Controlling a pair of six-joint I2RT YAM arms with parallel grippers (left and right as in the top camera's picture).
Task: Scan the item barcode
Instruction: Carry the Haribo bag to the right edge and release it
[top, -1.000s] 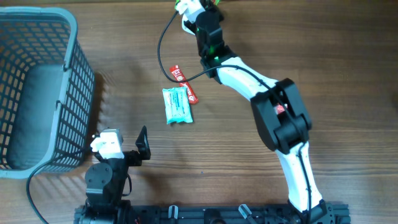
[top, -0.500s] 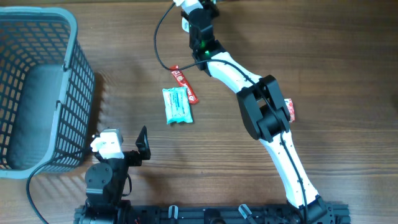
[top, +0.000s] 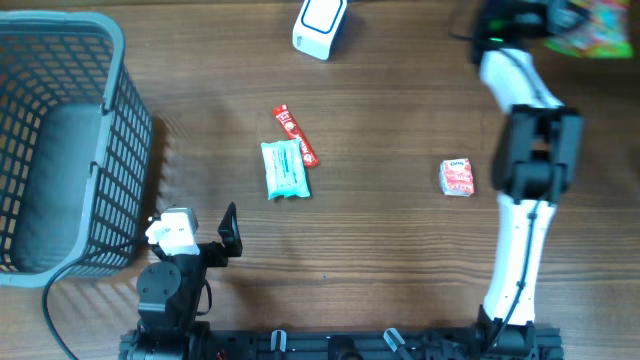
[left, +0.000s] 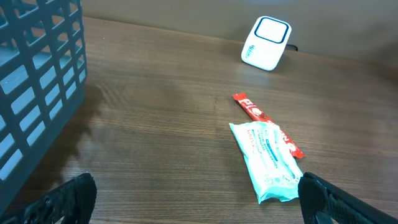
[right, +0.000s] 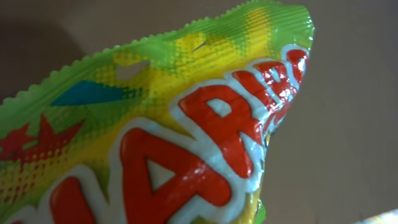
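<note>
Clenching a green-and-yellow candy bag (right: 186, 124), the right claw (top: 556, 18) hangs at the surface's (top: 400, 260) far right corner, well apart from the white scanner (top: 322, 25). The left claw (left: 199, 208) rests released beside the basket (top: 125, 150).

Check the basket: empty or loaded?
Empty. From overhead, the basket shows only its bare grey floor, nothing inside.

right wrist view: candy bag (right: 155, 124), green-yellow, with big red letters edged white. "a" and "r" legible, the rest cut off by the frame. red stick packet (left: 258, 115) (left wrist view): white lettering, too small to read. teal wipes pack (left: 267, 158) (left wrist view) and small red box (top: 457, 178) (overhead view): print illegible.
</note>
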